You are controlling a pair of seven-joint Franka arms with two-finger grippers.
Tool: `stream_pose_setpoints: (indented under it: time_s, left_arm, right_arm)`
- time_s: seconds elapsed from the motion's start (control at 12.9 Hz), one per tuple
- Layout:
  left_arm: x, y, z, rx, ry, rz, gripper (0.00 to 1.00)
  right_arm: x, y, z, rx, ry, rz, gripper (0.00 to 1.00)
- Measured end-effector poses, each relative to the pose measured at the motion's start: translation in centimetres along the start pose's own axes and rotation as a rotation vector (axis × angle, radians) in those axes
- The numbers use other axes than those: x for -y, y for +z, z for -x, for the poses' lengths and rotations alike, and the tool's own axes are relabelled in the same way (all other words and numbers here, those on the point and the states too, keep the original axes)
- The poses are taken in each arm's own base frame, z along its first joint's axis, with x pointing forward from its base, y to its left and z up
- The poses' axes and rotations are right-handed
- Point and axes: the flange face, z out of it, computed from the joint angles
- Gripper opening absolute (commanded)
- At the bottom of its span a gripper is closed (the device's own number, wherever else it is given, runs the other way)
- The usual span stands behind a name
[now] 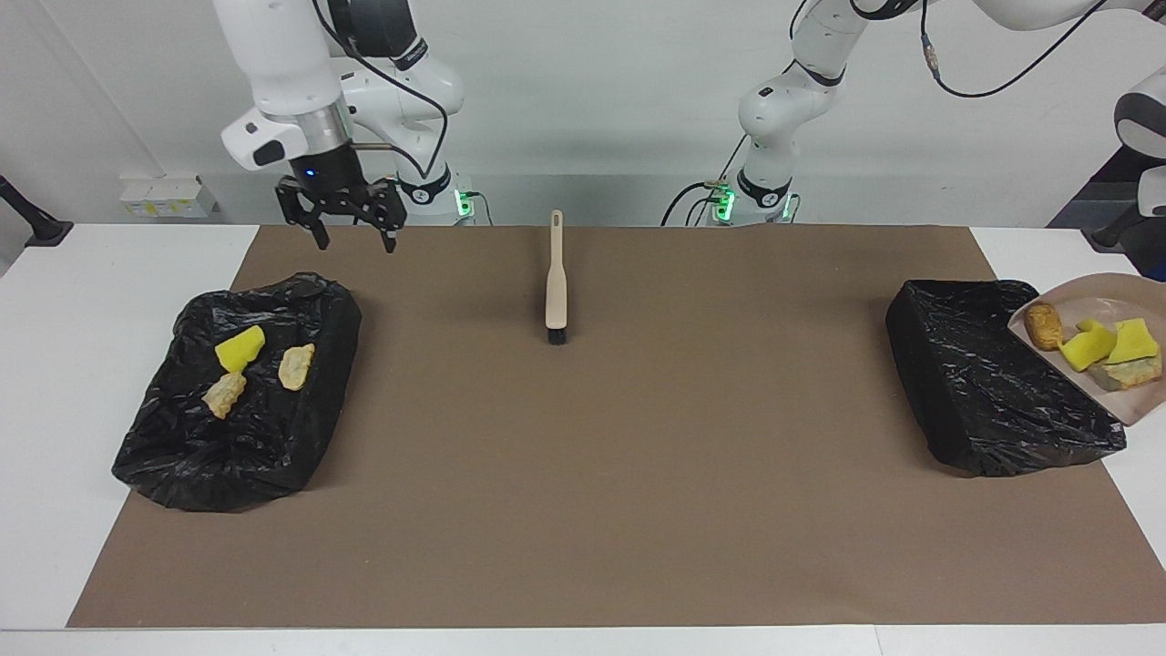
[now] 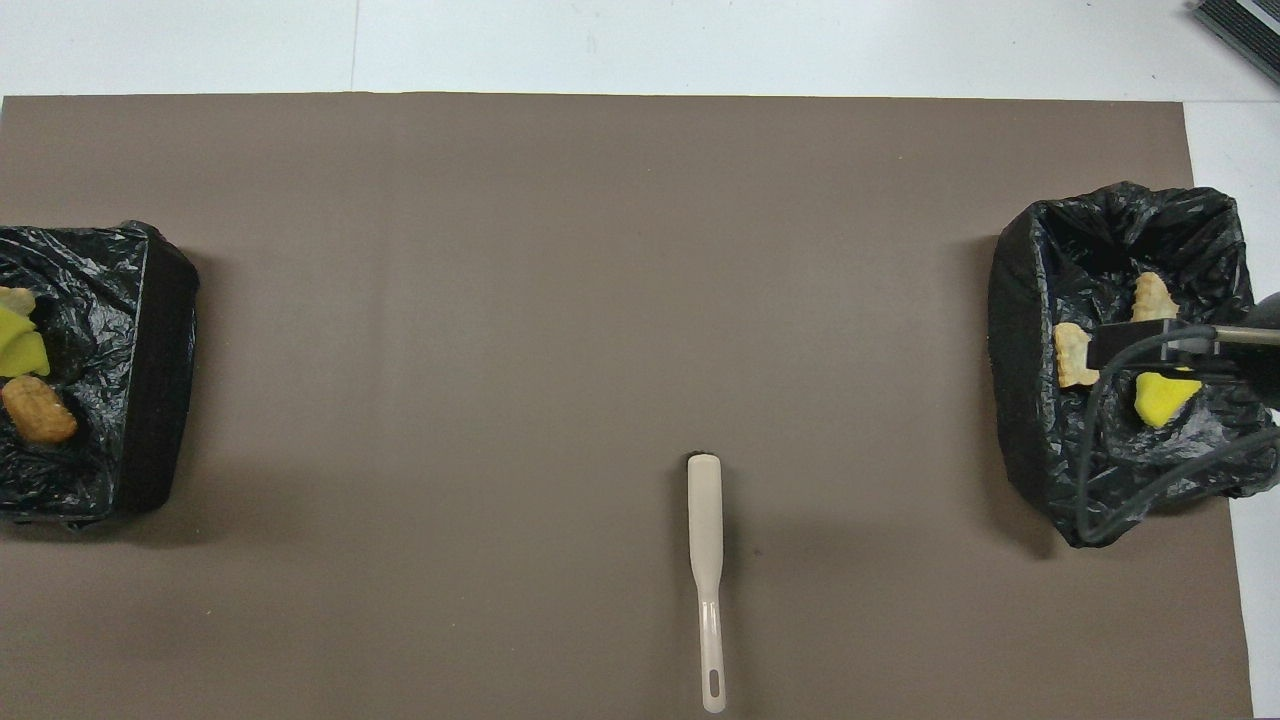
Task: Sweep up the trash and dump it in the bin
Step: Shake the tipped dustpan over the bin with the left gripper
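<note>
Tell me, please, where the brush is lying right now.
The brush lies flat on the brown mat, near the robots' edge, roughly midway between the two black bins, with nothing gripping it.

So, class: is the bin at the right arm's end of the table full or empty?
Neither: the bin holds three scraps, with black liner bare around them.
</note>
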Motion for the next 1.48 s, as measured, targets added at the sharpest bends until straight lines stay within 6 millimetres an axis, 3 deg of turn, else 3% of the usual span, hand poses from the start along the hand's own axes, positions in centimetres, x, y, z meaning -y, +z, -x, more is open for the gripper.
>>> stream_pose_setpoints:
  time_s: [0.23,0.39,0.7,0.93,1.32,1.48]
  left_arm:
    - [-0.5,-1.9,-0.4,0.021,0.016,0.036,0.0]
    - [-0.9,-3.1,0.2,0.03,0.007,0.027,0.0]
    - [-1.3,-5.6,1.1,0.04,-0.008,-0.011,0.0]
    - [-1.1,-7.5,0.7,0.034,-0.007,-0.044,0.0]
    - [-1.1,-8.1,-1.3,-0.216,-0.116,-0.04,0.0]
    - [-1.4,-8.6,-3.2,-0.304,-0.214,0.029,0.0]
  right_arm:
    - [-3.4,-1.1,-0.4,0.011,-0.025,-0.016,1.0]
    - [-4.3,-1.4,-0.7,0.006,-0.036,-0.02,1.0]
    - [-2.8,-0.8,-0.7,0.022,-0.017,-0.017,1.0]
    - [-3.1,-0.9,-1.5,0.018,-0.006,-0.015,1.0]
    - [-2.5,-0.8,-1.9,0.017,-0.014,-0.015,1.0]
    - [-2.5,-0.8,-1.9,0.017,-0.014,-0.015,1.0]
